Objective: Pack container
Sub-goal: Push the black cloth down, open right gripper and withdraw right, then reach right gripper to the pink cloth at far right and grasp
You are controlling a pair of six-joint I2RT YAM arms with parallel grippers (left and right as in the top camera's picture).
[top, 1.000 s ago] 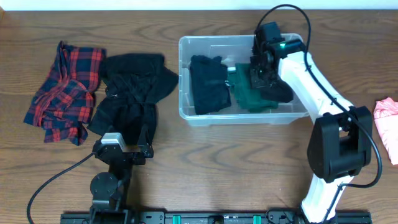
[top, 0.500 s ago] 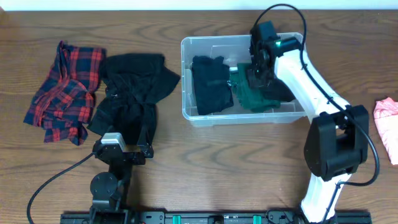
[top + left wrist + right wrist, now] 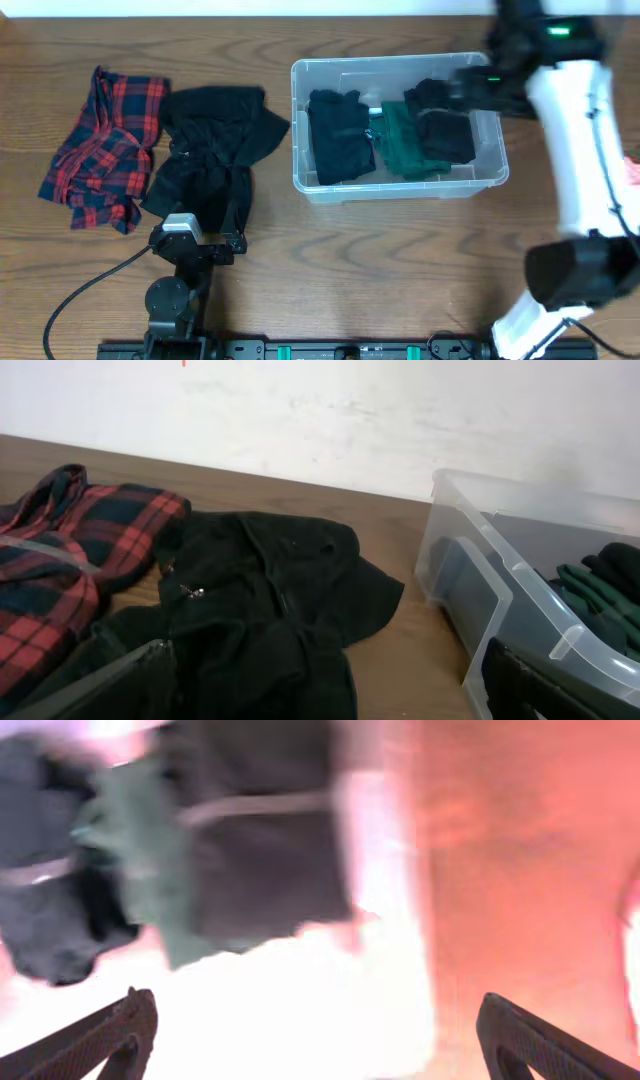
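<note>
**Clear bin part-filled near the far edge; both hands spread**

You have the clear, see-through rectangular plastic bin (image 3: 400,188) standing upright on the brown wooden table (image 3: 350,265), right of centre and toward the far edge. Inside it lie three garments side by side: a black folded cloth (image 3: 338,135) at the left end, a dark green cloth (image 3: 397,145) in the middle and a second black cloth (image 3: 446,132) at the right end, touching the green one.

Your right hand (image 3: 320,1040) shows its two fingers wide apart in the wrist view, looking down on the bin's right end; that view is badly blurred. The white right arm (image 3: 582,150) rises beside the bin's right end.

Your left hand (image 3: 320,695) is spread too, low near the near edge, facing a crumpled black garment (image 3: 215,145). That garment lies just left of the bin and touches a red-and-navy plaid shirt (image 3: 105,145) toward the left edge.
</note>
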